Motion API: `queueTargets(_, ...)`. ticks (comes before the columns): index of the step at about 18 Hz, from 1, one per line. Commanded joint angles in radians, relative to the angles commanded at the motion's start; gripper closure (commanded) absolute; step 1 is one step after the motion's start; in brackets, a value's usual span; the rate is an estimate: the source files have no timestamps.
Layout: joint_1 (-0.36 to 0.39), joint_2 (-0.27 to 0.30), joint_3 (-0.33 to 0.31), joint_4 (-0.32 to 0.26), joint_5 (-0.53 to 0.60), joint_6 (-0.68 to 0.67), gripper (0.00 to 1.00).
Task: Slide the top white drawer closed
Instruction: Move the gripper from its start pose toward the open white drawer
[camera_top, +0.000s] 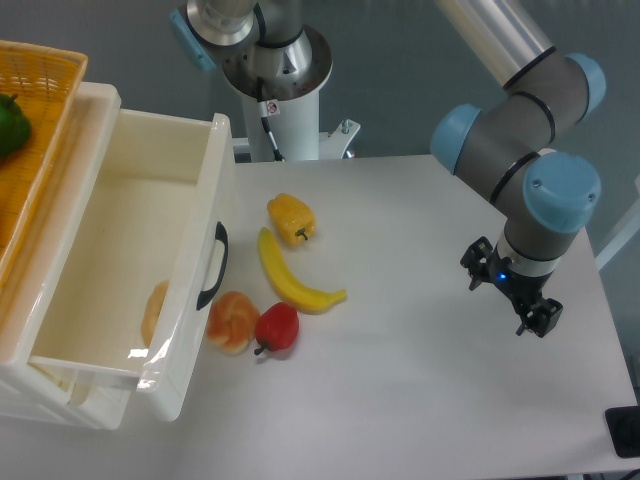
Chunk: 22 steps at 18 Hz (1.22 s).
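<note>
The pincer (533, 316) hangs over the right part of the desk (420, 400), holding nothing; how far its fingers are parted cannot be told from this angle. The top white drawer (130, 230) stands pulled out at the left, well apart from it, black handle (213, 266) facing the fruit: a yellow pepper (291, 218), banana (293, 276), red pepper (277, 327) and a bun (231, 321) just beside the drawer front.

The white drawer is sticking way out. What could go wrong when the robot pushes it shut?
The gripper is far off to the side of the top white drawer, so it must cross the table. On the way it might knock the banana, the yellow pepper, or the red pepper and bun by the black handle. An off-centre push might jam the drawer crooked.
</note>
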Motion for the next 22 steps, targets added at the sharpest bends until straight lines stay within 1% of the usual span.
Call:
queueTargets(5, -0.003, 0.002, -0.002, 0.000, 0.002, 0.005, 0.00)
queueTargets(7, -0.002, 0.012, -0.012, 0.000, 0.002, 0.002, 0.00)
queueTargets(10, -0.003, 0.028, -0.051, 0.003, 0.005, 0.008, 0.00)
queueTargets(16, -0.003, 0.063, -0.090, 0.008, 0.006, -0.005, 0.00)
queueTargets(18, -0.009, 0.080, -0.106, 0.008, 0.005, -0.029, 0.00)
queueTargets(20, -0.023, 0.104, -0.139, 0.011, 0.005, -0.063, 0.00)
queueTargets(22, -0.032, 0.121, -0.166, 0.050, 0.000, -0.107, 0.00)
